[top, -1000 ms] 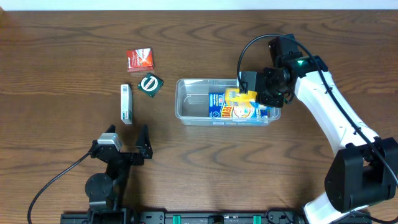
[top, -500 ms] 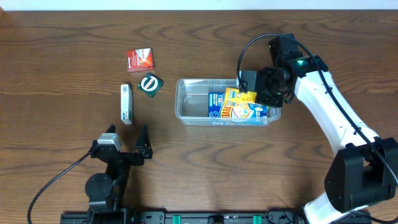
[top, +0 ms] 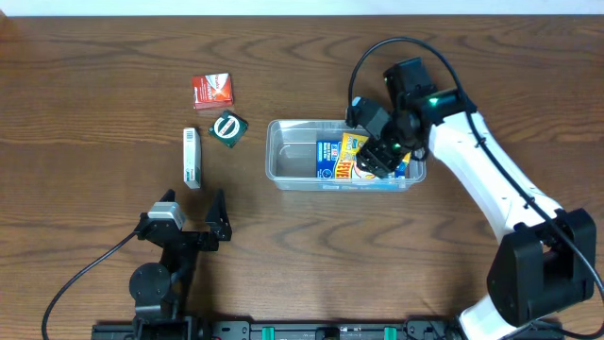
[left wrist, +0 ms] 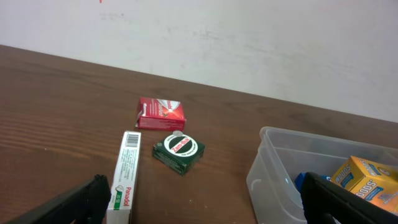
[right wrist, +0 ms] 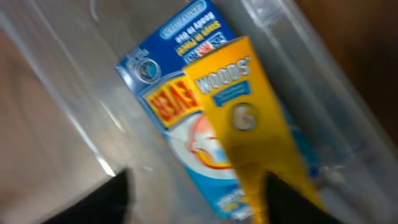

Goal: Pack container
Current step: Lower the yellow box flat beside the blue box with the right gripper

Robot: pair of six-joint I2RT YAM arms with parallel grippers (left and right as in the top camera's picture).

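The clear container (top: 275, 157) stands mid-table with a blue box (top: 329, 160) lying flat inside it. A yellow box (top: 355, 149) rests on top of the blue one. My right gripper (top: 375, 152) hovers over the tub's right half. In the right wrist view the right gripper (right wrist: 199, 208) is open, its dark fingers on either side of the yellow Woods box (right wrist: 242, 118) and the blue box (right wrist: 180, 99); the box's lower end runs close to the right finger. My left gripper (top: 193, 224) sits wide open near the front edge, holding nothing.
Left of the tub lie a red box (top: 212, 90), a green box with a round label (top: 227, 127) and a white Panadol box (top: 192, 157). In the left wrist view the white box (left wrist: 124, 177) is nearest, with the container's wall (left wrist: 273, 168) to the right.
The right gripper widened and let go of the yellow box, then swung left and turned above the tub. The yellow box now lies on the blue box. The left arm stayed still.
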